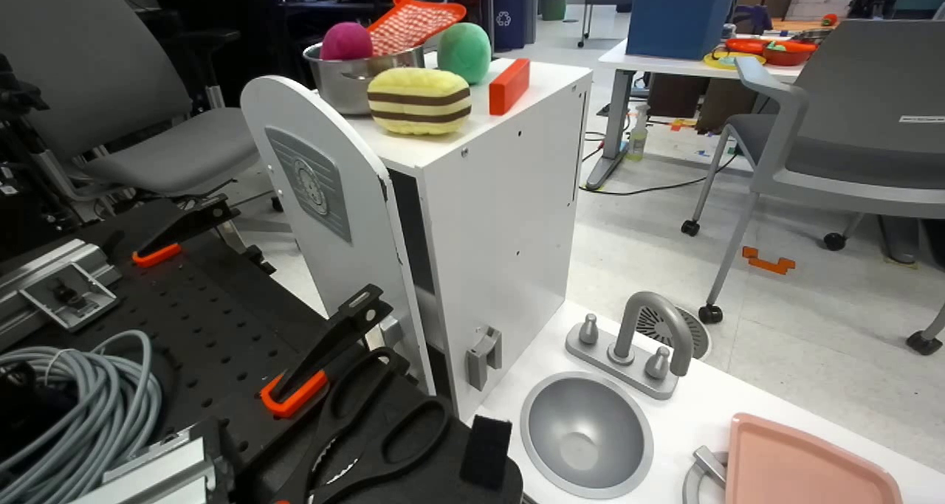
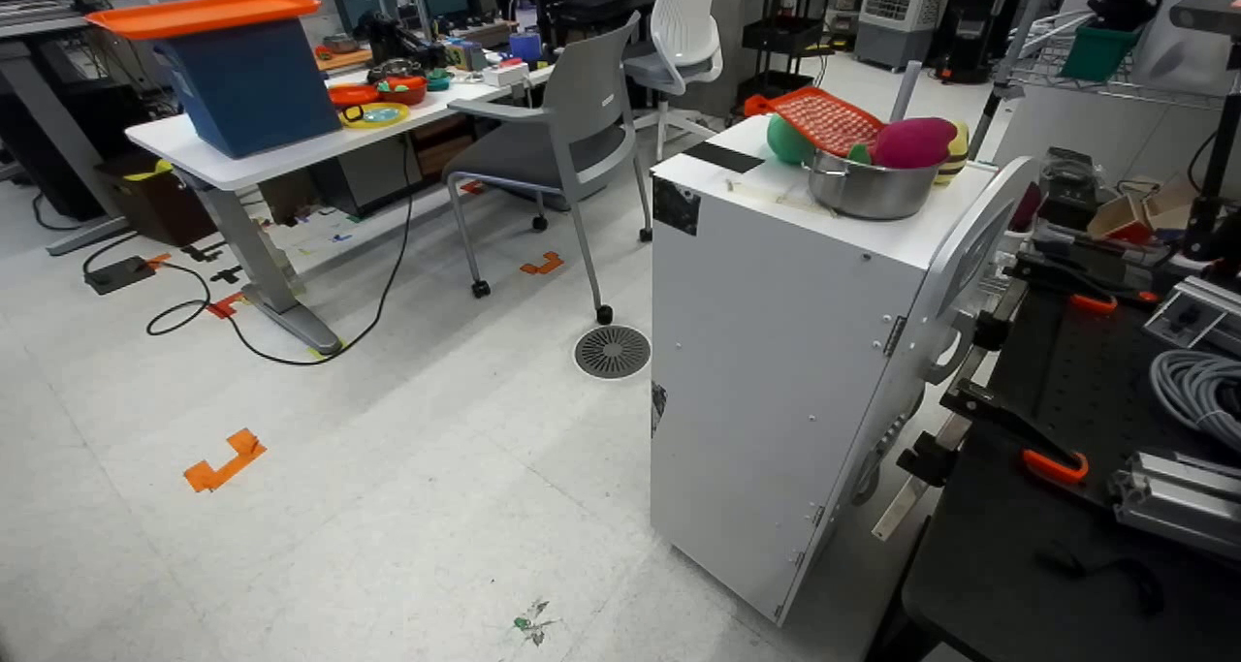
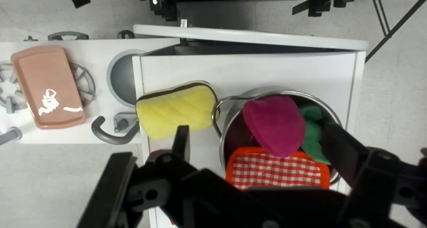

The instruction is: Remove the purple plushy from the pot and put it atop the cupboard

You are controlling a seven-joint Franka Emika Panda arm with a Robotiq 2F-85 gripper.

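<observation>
"How's the claw (image 3: 258, 134) set?"

"Spread wide. The wrist view looks nearly straight down on the cupboard (image 1: 509, 209), and the claw's dark body comes in from six o'clock there."

"And the fingers (image 3: 180, 143)?"

"One shows at nine o'clock of the pot (image 2: 868, 197), outside the rim; the other covers part of the rim between three and four. How high they hang, I can't tell."

"Where's the plushy (image 3: 277, 126)?"

"In the pot, which stands on the cupboard's top. From the wrist it lies near the middle, a touch toward twelve, and it pokes above the rim in both exterior views."

"What's around it?"

"Something green (image 3: 312, 133) just beside it at three, and a checked cloth (image 3: 277, 169) at six, whose edge the plushy's tip overlaps."

"Outside the pot?"

"The yellow plush (image 1: 418, 102), between nine and ten from the wrist. In an exterior view, a green ball (image 1: 464, 52) sits between one and two o'clock of it, a red block (image 1: 509, 87) near three."
</observation>
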